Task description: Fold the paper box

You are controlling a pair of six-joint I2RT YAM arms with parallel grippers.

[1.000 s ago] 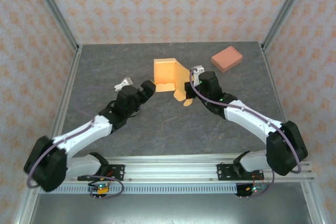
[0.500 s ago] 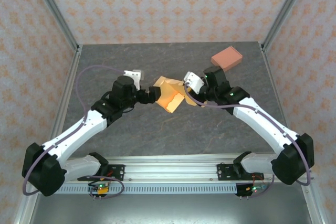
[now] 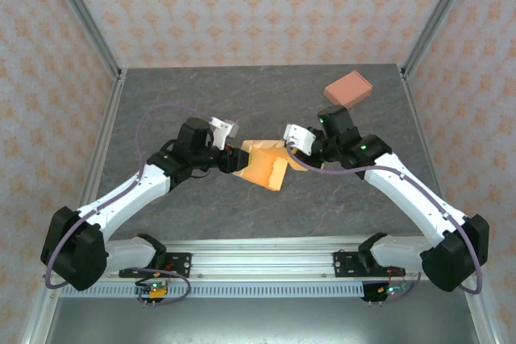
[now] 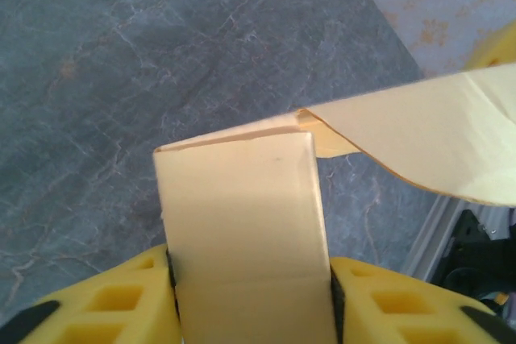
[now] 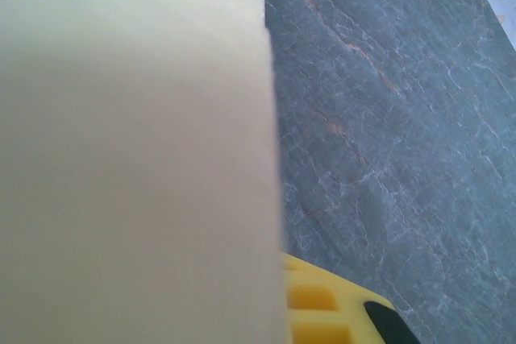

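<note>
Tabletop (image 3: pixel 201 215): grey stone-look slab with wide bare ground on the near and left sides, so there is room to swing there.
Side rails (image 3: pixel 103 159): metal frame posts along the left and right edges, close to both arms' elbows.
Paper box (image 3: pixel 264 165): orange, half formed and tilted at the middle of the tabletop, between the two hands. Whether a corner rests on the surface I cannot tell.
Pink box (image 3: pixel 348 90): closed, at the far right corner, behind the right arm's elbow sweep.
Left hand (image 3: pixel 231 159): closing on a flap of the paper box, with a yellow finger (image 4: pixel 121 300) at each side of the panel.
Right hand (image 3: pixel 295 153): clamped on the right-hand panel, which lies across its wrist camera.
Main risk: if the hands pull apart or twist unevenly, the thin card could tear or crease off its fold line.
Lesser risk: a shallow pinch could let the flap slip free, and a wide right swing could knock the pink box.
</note>
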